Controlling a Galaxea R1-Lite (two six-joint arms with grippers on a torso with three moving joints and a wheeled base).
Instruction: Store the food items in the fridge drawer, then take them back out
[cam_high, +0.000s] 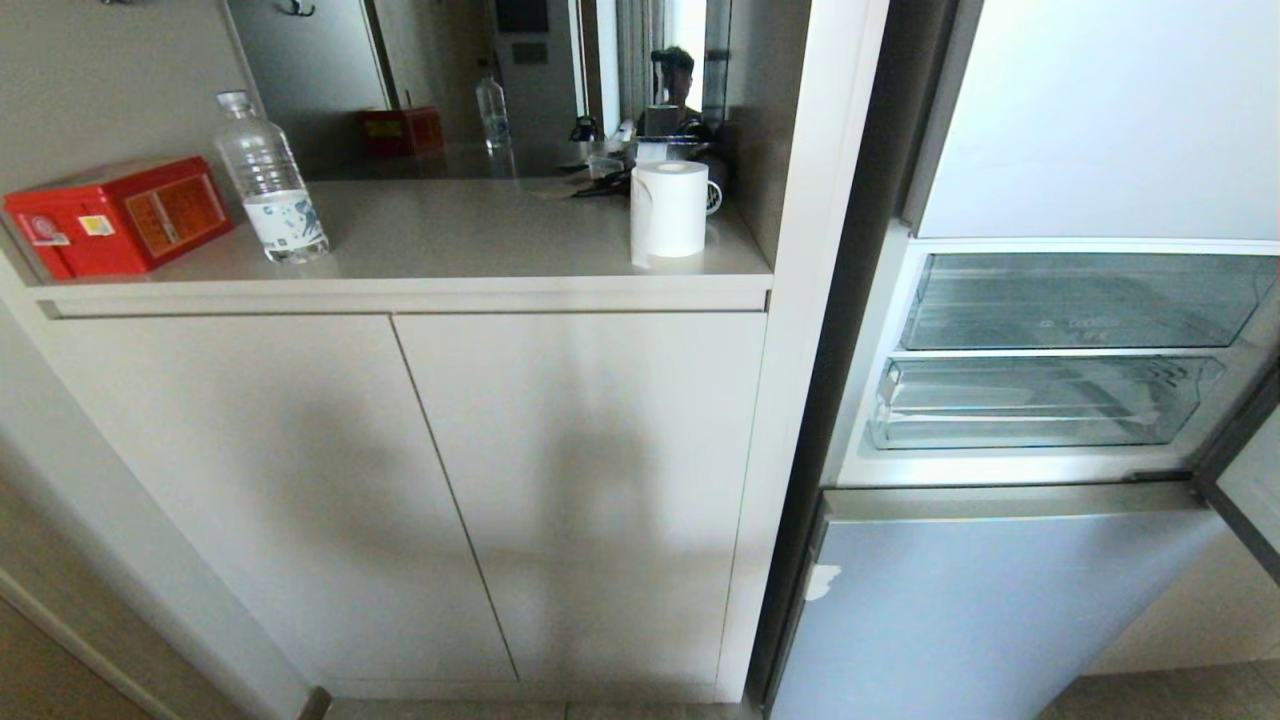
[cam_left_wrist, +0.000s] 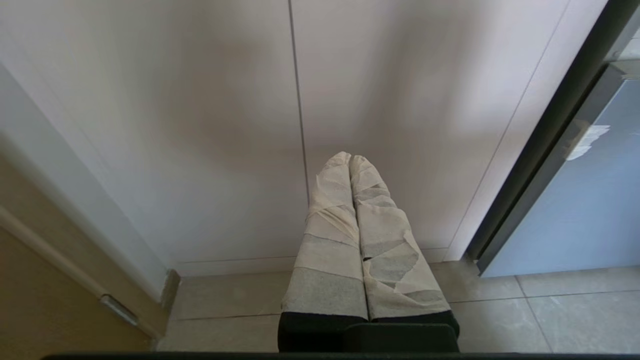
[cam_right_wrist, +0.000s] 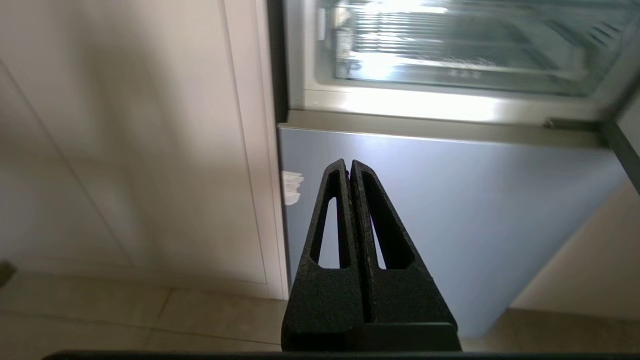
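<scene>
Upper left of the head view: a red rectangular box (cam_high: 120, 215), a clear plastic water bottle (cam_high: 268, 180) and a white paper roll (cam_high: 668, 210) stand on the beige counter (cam_high: 450, 235). At right, the shallow clear plastic fridge drawer (cam_high: 1040, 405) (white front strip) sits beneath a taller clear drawer (cam_high: 1080, 300); both appear empty. The tape-wrapped left gripper (cam_left_wrist: 351, 159) is pressed together before cabinet doors (cam_left_wrist: 225, 125). The black right gripper (cam_right_wrist: 348, 165) is pressed together before a blue-grey fridge door (cam_right_wrist: 450, 200).

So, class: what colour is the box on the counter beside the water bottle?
Red, with a yellow-orange label; the box shows best in the head view.
</scene>
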